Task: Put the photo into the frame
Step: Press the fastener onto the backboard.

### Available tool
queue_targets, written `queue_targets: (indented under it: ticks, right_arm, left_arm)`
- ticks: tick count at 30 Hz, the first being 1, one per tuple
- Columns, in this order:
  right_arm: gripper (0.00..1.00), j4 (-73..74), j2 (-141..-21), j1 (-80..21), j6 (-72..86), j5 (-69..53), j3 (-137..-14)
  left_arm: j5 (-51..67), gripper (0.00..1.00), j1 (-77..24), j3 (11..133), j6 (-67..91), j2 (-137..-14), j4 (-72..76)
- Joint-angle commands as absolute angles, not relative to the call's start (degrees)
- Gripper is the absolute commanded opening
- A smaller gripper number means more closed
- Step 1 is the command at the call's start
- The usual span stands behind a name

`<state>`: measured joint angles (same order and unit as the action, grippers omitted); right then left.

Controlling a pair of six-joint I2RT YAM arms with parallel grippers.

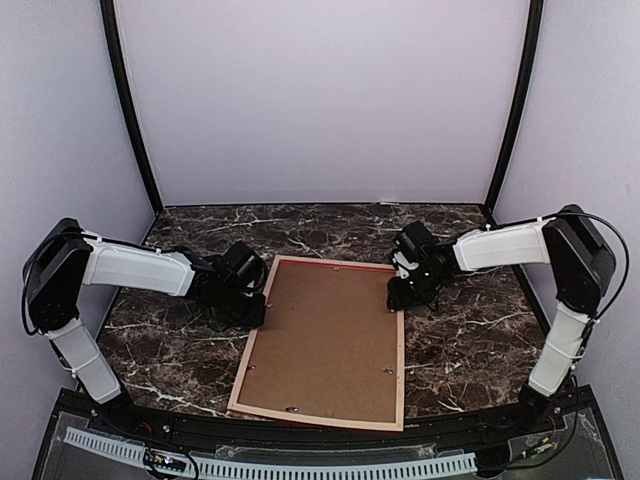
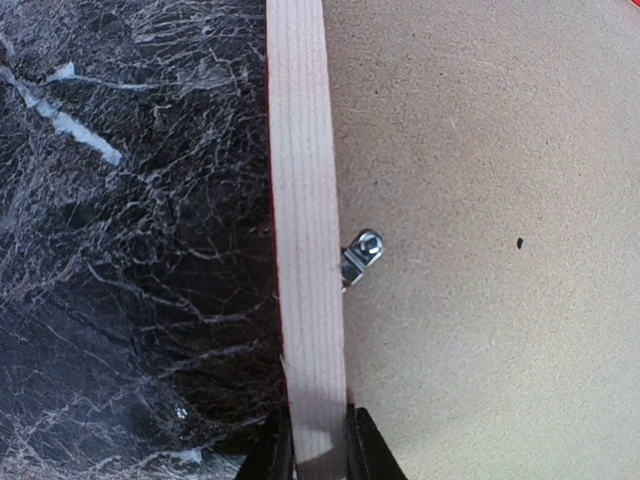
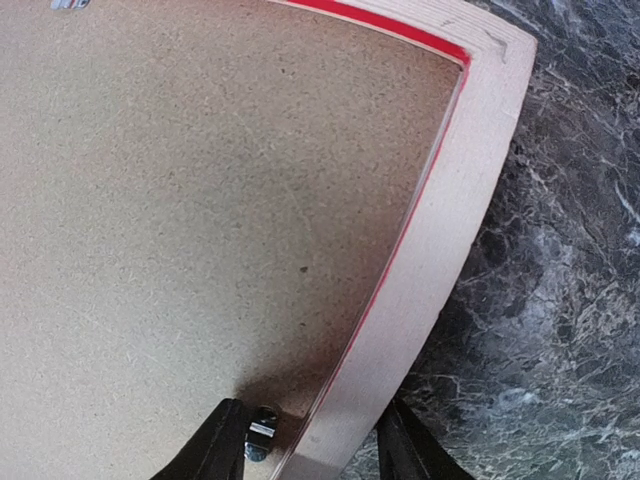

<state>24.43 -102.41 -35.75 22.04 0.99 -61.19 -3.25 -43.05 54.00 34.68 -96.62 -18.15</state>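
A dark marble-patterned table (image 1: 470, 340) with white veining spreads below; a brown backing board (image 1: 325, 340) lies flat at its middle, slightly skewed; small silver turn clips (image 2: 360, 255) sit at the board's edges, each held by a screw. Pale walls (image 1: 320, 100) close three sides; two black poles (image 1: 130, 110) rise at the back corners; a white perforated strip (image 1: 300, 468) runs along the near edge.
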Motion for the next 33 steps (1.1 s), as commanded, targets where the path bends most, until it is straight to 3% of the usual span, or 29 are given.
queue_targets:
  ticks: [1, 33]
  right_arm:
    - [0.45, 26.0, -104.5, -35.2, 19.5, -0.9, -61.9]
    - [0.32, 23.2, -106.8, -31.2, 2.5, -6.9, -62.8]
  left_arm:
    - [-2.2, 0.0, -43.5, 53.9, 33.9, -97.5, -24.1]
    - [-1.1, 0.0, -43.5, 53.3, 34.2, -96.7, -23.7]
